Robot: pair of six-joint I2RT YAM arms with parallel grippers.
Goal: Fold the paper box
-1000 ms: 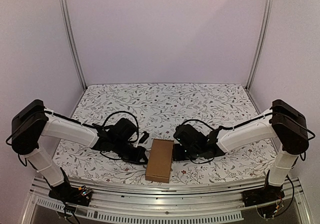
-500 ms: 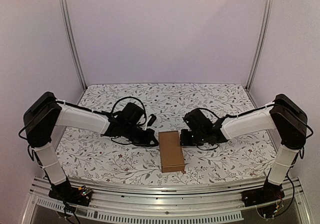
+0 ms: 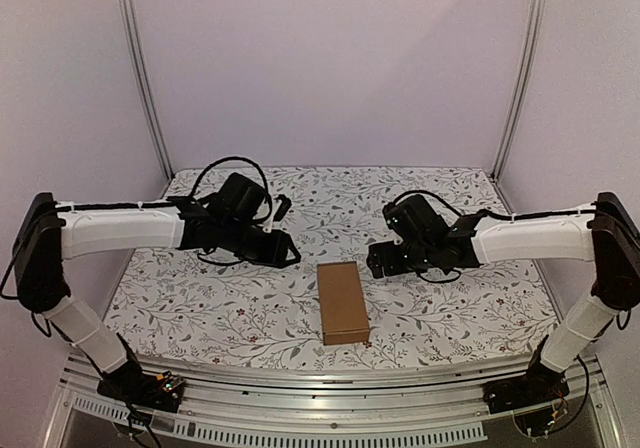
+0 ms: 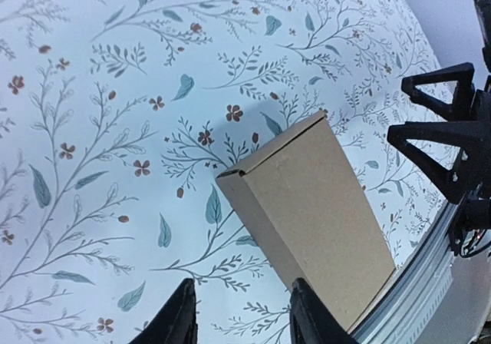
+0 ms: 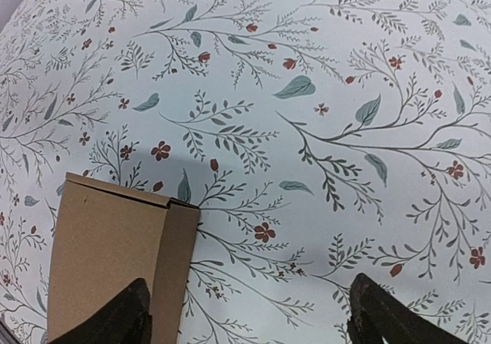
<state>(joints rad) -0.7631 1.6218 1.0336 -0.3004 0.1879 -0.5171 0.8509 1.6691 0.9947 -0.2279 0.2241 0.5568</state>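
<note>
I am hovering left gripper (image 3: 289, 236) and right gripper (image 3: 376, 260) released; paper box (image 3: 342, 303) lying between them, nearward, long axis fore-aft

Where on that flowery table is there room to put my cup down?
Bare: the far strip of the table, between the back wall and the left hand and right hand; also the near patches either side of the paper box. Crowded: the middle, where both hands hover close to the box's far end.
</note>
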